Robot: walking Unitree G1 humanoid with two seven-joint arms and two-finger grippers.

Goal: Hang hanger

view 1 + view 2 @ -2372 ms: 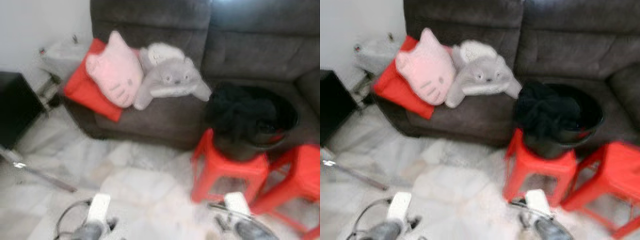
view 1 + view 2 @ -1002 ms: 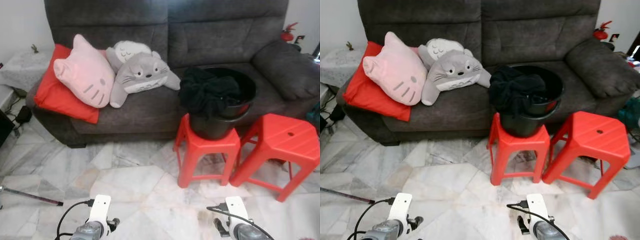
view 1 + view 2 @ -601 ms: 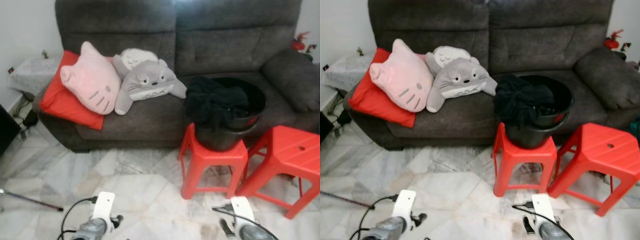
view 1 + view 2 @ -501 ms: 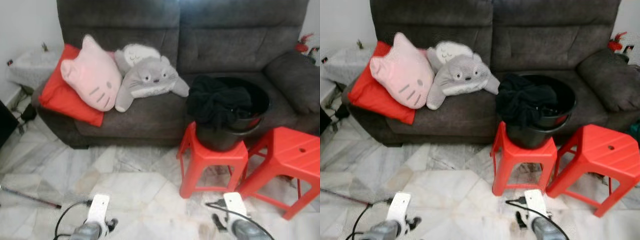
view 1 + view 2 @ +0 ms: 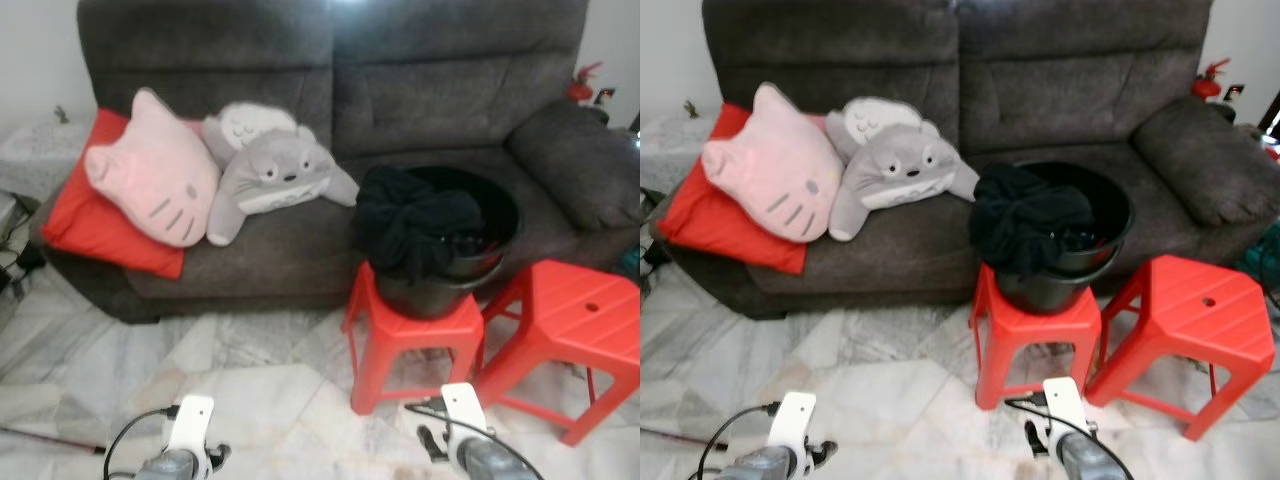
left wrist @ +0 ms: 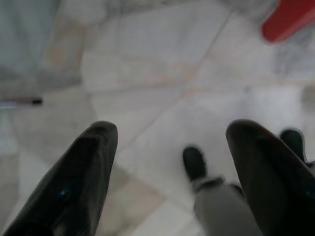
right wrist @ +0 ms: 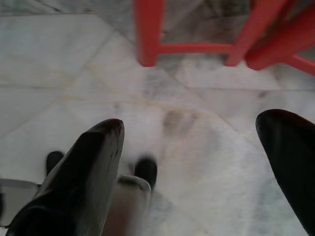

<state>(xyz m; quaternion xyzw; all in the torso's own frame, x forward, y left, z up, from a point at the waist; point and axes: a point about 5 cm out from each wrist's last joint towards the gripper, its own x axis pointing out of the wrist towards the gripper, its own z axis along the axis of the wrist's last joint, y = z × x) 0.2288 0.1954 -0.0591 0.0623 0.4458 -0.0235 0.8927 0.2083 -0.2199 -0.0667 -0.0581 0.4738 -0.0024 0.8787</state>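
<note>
Living room: pale marble-tile floor (image 5: 250, 390) before a dark grey fabric sofa (image 5: 420, 90).
Black round bucket (image 5: 1095, 235) of dark cloth tops a red plastic stool (image 5: 1035, 320); left gripper (image 6: 167, 147) and right gripper (image 7: 189, 142) hang spread wide, holding nothing; hanger indiscernible.

text: none readable | labels: none | brands: none | numbers: none

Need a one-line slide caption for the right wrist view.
Right gripper open above marble floor, empty, facing a red stool's legs.
</note>
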